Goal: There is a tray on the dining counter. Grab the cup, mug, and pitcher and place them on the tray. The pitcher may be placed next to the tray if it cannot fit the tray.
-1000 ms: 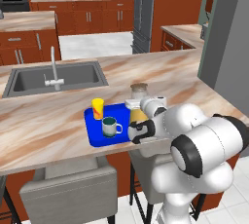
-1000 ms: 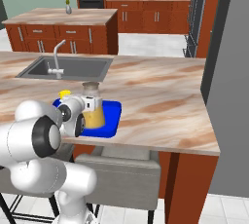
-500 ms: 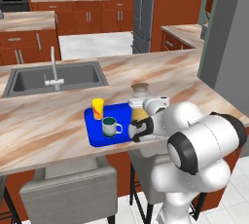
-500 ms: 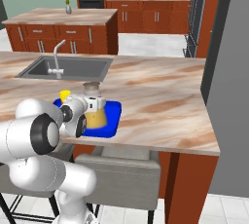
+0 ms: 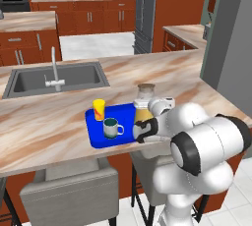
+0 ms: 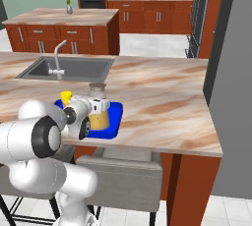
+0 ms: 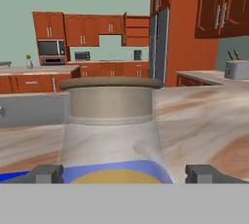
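Standing upright on the right end of the tray (image 5: 94, 132), the pitcher (image 5: 143, 108) lies straight ahead of the gripper (image 7: 125, 173), whose jaws are spread wide to either side of its middle, apparently without squeezing it. On that tray, cup (image 5: 99, 109) and mug (image 5: 111, 127) sit left of the pitcher. Judging by this, backing toward the dining counter's (image 5: 59, 131) near edge looks unobstructed.

Pitcher (image 7: 111, 135) right in front of me: clear glass, smooth, w/ matt brown cork-like lid (image 7: 111, 84). Tray (image 5: 96, 132) looks like glossy blue plastic. Counter (image 5: 44, 130) is polished marbled stone, beige-brown. Sink (image 5: 29, 80) & faucet (image 5: 54, 68) brushed steel. Mug (image 5: 111, 127) glazed white and teal. Cabinets (image 7: 185, 28) reddish wood, satin.
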### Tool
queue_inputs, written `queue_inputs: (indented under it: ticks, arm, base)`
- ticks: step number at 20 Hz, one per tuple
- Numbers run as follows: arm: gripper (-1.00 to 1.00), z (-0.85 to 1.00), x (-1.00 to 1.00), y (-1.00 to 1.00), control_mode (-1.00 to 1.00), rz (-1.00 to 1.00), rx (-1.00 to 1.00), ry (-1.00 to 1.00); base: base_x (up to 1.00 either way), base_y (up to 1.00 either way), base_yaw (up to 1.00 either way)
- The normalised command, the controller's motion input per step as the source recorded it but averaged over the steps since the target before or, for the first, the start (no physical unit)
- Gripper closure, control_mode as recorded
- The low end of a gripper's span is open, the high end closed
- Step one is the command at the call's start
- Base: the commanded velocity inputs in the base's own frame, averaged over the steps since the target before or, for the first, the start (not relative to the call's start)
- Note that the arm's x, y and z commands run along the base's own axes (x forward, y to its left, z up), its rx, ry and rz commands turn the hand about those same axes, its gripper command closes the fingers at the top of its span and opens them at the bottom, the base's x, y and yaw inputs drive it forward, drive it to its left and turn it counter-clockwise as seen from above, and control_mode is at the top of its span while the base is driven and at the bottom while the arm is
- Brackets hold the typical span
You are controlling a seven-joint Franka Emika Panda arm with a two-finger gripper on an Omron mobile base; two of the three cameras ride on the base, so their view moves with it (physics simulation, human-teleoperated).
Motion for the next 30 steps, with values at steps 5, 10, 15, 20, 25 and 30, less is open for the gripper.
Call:
queue_inputs:
  ticks: [5,10,15,20,25,30]
  arm:
    - [-1.00,-0.16,-0.34,-0.47,-1.00,0.14,0.00,0.02]
    - [-1.00,-0.14,-0.42,-0.25,-1.00,0.15,0.00,0.04]
    - [-1.00,0.00,-0.55,-0.22,-1.00,0.05,0.00,0.01]
    - [-1.00,0.31,-0.25,-0.01,-1.00,0.00,0.00,0.27]
    - [-1.00,0.47,-0.16,0.00,-1.00,0.00,0.00,0.49]
    - [-1.00,0.29,-0.28,0.00,-1.00,-0.02,0.00,0.50]
  base:
    - [0.00,0.00,0.00]
    - [0.00,0.00,0.00]
    - [0.00,0.00,0.00]
    - [0.00,0.00,0.00]
    - [0.00,0.00,0.00]
    - [0.00,0.00,0.00]
